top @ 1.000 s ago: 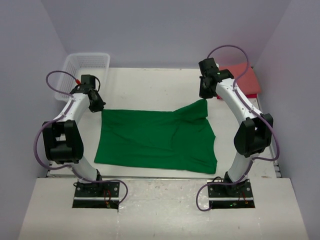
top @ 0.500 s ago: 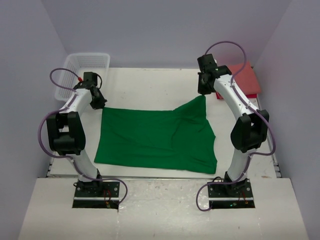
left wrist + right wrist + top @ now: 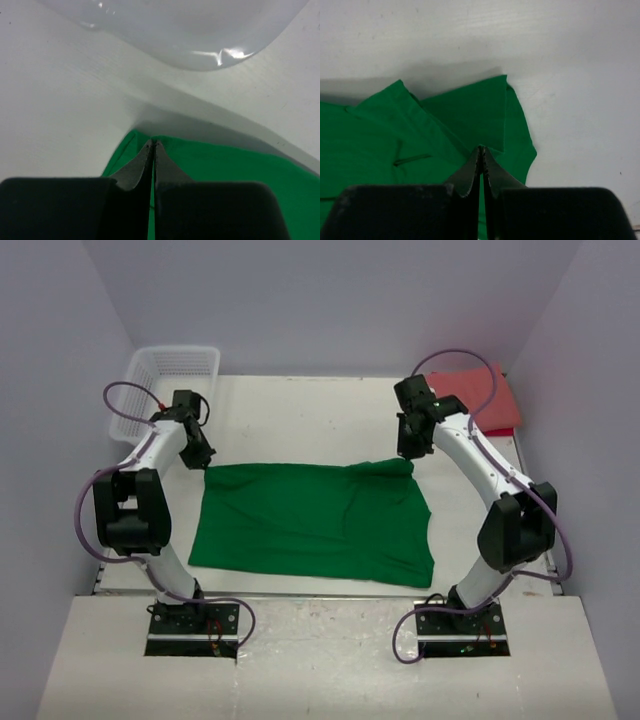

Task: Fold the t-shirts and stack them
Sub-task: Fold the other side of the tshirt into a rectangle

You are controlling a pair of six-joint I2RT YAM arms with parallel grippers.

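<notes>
Green shirt [image 3: 310,520] lay spread mid-table between the arms. Red shirt [image 3: 497,400] sat folded at far right. Left gripper [image 3: 200,456] and right gripper [image 3: 408,450] were each pinched shut on a far corner of the green one, probably to keep that edge even for a fold. Versus half a second earlier, the right corner had shifted toward the near side, still raised off the table. The left had barely moved.

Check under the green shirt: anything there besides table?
Only white table shows around the green t-shirt. Its cloth covers everything beneath, so hidden items cannot be ruled out; only wrinkles show, no distinct lump.
</notes>
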